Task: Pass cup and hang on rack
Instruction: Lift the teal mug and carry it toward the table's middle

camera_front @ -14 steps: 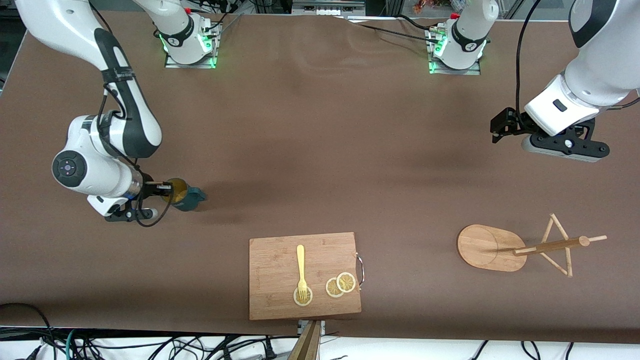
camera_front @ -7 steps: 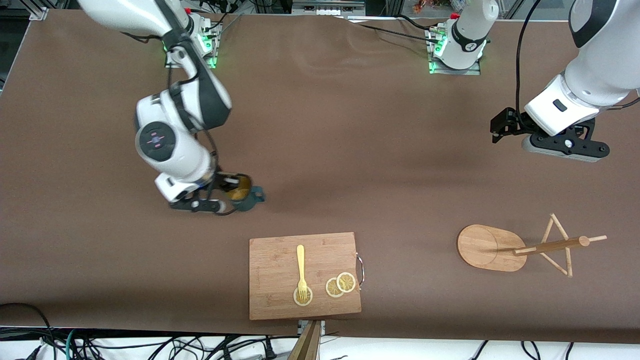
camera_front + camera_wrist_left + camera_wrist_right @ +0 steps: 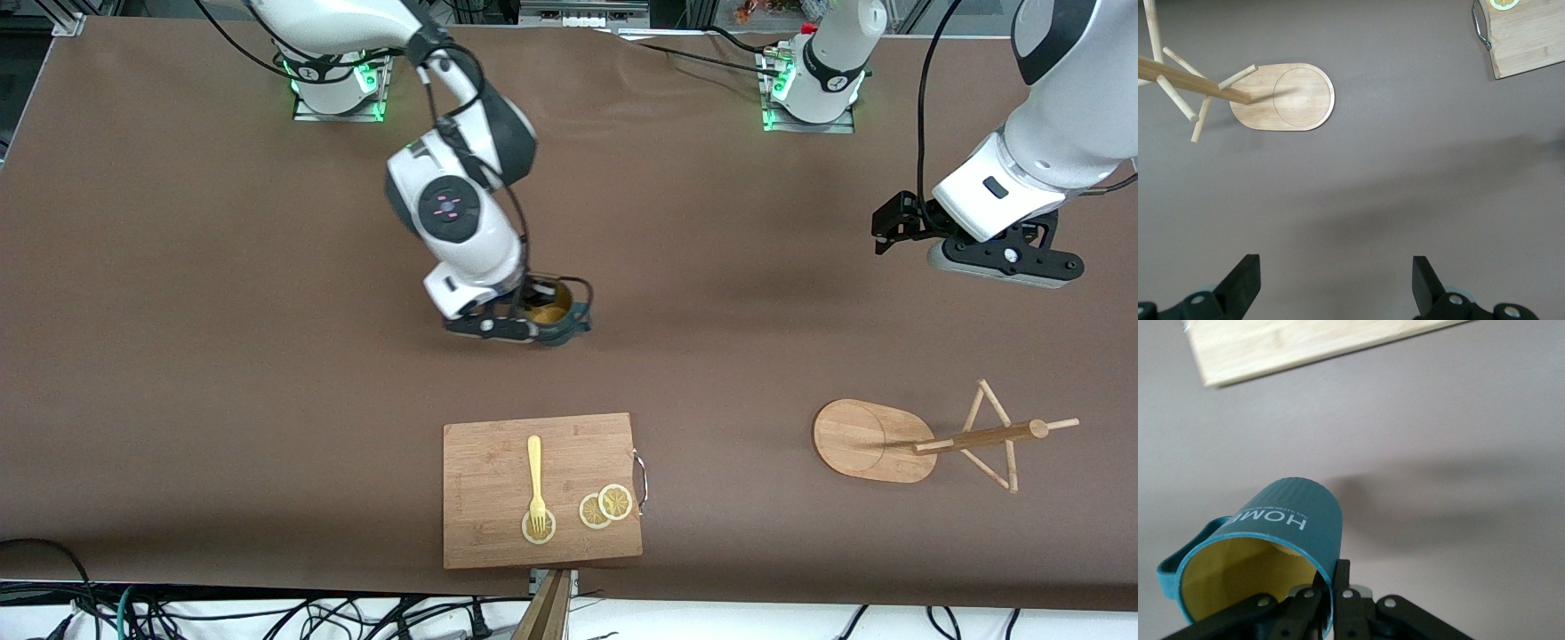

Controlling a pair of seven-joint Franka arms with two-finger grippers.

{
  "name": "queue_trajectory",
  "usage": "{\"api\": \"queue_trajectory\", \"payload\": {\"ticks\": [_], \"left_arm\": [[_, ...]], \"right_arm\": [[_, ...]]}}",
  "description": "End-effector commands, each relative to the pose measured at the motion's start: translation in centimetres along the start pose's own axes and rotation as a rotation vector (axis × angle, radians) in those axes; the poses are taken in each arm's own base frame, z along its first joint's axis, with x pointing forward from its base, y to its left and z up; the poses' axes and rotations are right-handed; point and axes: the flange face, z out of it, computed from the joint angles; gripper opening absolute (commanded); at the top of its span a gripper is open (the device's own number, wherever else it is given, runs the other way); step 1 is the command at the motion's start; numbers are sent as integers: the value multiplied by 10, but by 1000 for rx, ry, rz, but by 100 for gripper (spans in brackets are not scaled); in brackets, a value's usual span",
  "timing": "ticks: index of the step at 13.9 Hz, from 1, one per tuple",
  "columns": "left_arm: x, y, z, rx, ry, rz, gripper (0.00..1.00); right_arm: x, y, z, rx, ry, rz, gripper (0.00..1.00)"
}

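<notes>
A brown mat covers the bench; cables trail along its near edge. The bamboo cutting board at 6 o'clock carries a yellow fork and lemon slices. The right gripper, jaws clamped on the teal cup's rim, holds it over mid-bench. The rack stands at 4 o'clock. The left gripper waits, jaws apart, above it.

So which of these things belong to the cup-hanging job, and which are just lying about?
Job:
- cup, gripped at its rim by the right gripper
- rack
- left gripper, open, waiting

Lying about:
- cutting board
- fork
- lemon slices
</notes>
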Motion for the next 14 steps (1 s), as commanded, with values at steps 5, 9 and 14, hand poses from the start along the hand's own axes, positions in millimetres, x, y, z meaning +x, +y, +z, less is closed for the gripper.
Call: {"api": "queue_trajectory", "payload": {"ticks": [5,9,14], "left_arm": [[0,0,-6,-24,-4,-9,100],[0,0,-6,-24,-4,-9,100],[0,0,-6,-24,-4,-9,100]], "right_arm": [[-53,-77,48,64,30,35,0],[-82,-101,71,74,30,52,0],[-97,-110,96,74,30,27,0]]}}
